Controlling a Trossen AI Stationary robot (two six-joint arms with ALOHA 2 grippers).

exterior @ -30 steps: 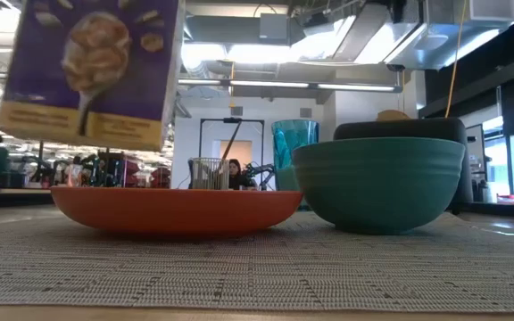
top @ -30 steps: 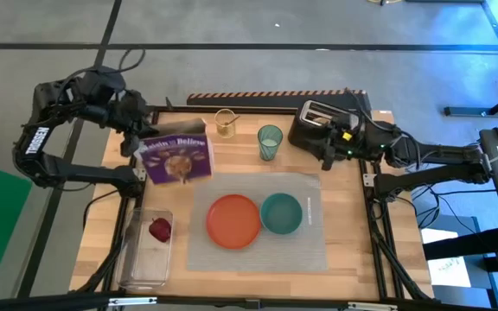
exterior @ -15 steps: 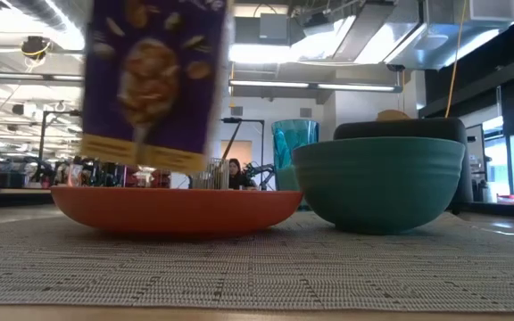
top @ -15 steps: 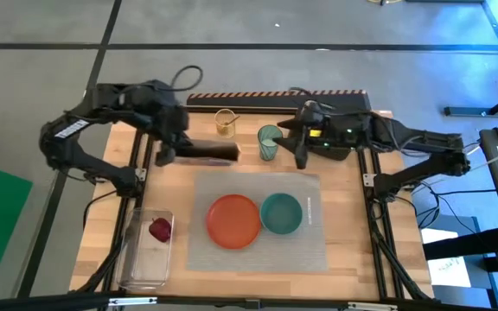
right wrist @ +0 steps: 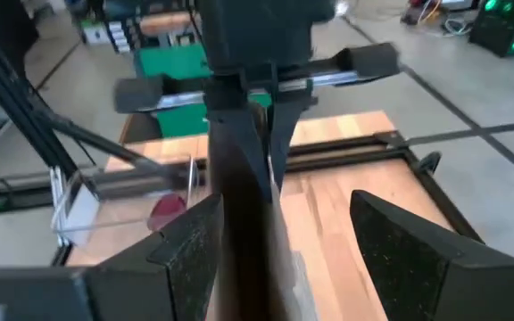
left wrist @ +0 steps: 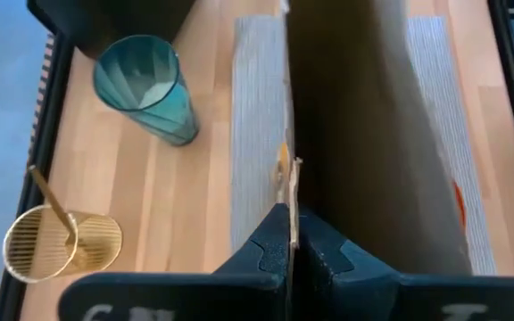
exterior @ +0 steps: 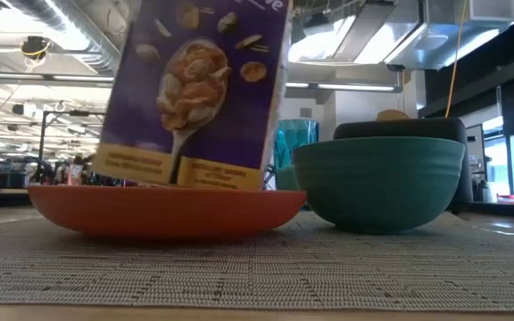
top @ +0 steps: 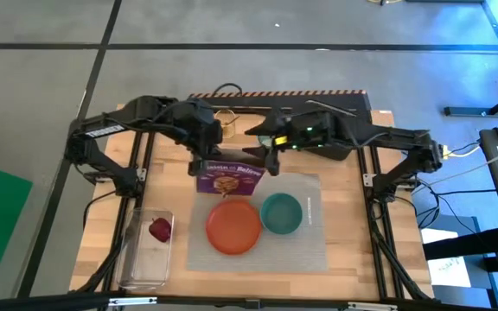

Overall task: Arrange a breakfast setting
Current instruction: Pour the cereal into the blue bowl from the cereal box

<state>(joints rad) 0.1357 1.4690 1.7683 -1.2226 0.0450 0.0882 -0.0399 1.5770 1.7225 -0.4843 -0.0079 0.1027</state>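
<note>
High view: straight down over whole wooden table. Low view: table-height, level, close in front of round orange plate. Wrist views: facing along own fingers. Shared by all: purple cardboard cereal box.

Seen from above: purple cereal box held over the far edge of the grey placemat, just beyond the orange plate. Left hand clamped on the box's top edge; right hand close at its right end. Teal bowl touching the plate. Red fruit in a clear tray, left.
</note>
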